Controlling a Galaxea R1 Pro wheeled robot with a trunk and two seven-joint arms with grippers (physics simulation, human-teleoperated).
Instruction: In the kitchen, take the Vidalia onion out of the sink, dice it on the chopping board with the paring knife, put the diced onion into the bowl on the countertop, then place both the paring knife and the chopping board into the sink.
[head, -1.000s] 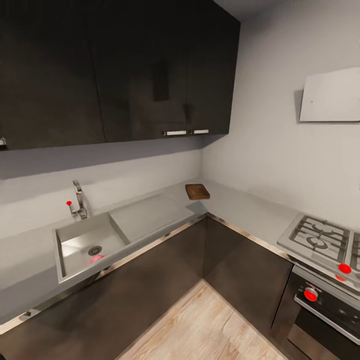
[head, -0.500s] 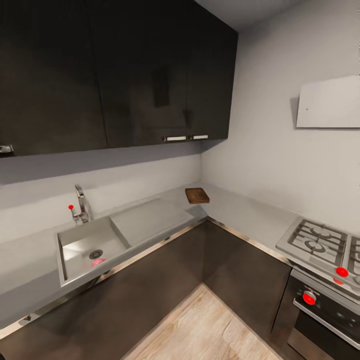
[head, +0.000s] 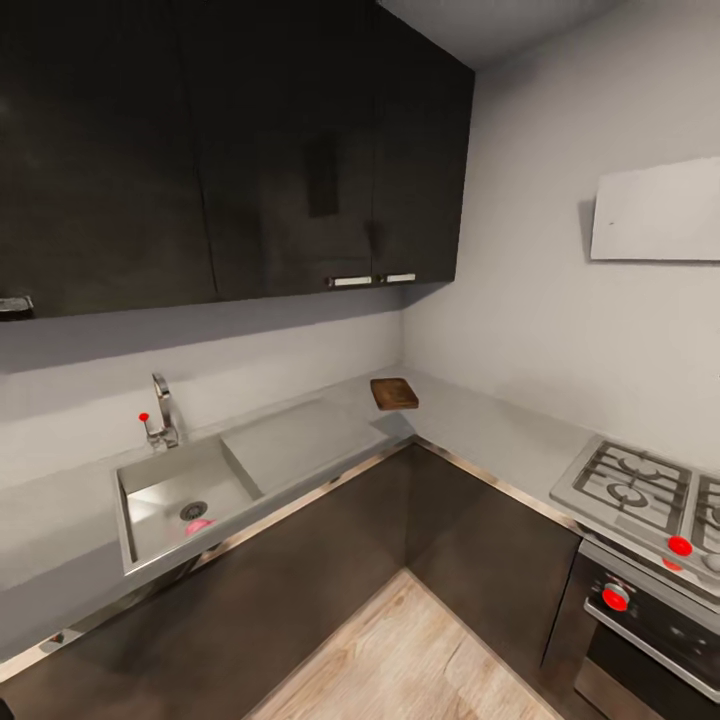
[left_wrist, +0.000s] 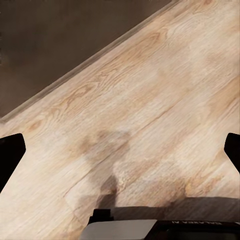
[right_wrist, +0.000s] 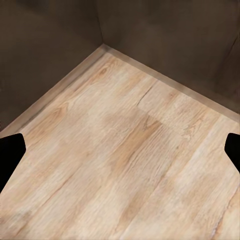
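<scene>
The steel sink (head: 150, 478) is set in the grey countertop (head: 490, 425) at the left of the head view. A small pink Vidalia onion (head: 197, 525) lies in the basin beside the dark drain. The brown chopping board (head: 394, 393) rests in the far corner of the counter. The paring knife and the bowl are out of view. My left gripper (left_wrist: 120, 152) hangs open over the wooden floor, one dark fingertip at each side edge. My right gripper (right_wrist: 120, 150) is likewise open above the floor, holding nothing.
A chrome tap (head: 162, 420) with a red-tipped lever stands behind the sink. A gas hob (head: 640, 485) with red knobs and an oven sit at the right under a white hood (head: 655, 212). Dark wall cabinets (head: 230, 150) hang overhead. Wood floor (head: 400, 660) fills the corner.
The whole head view has shifted slightly, so the camera moved; the sink, onion and board stay where they were on the counter.
</scene>
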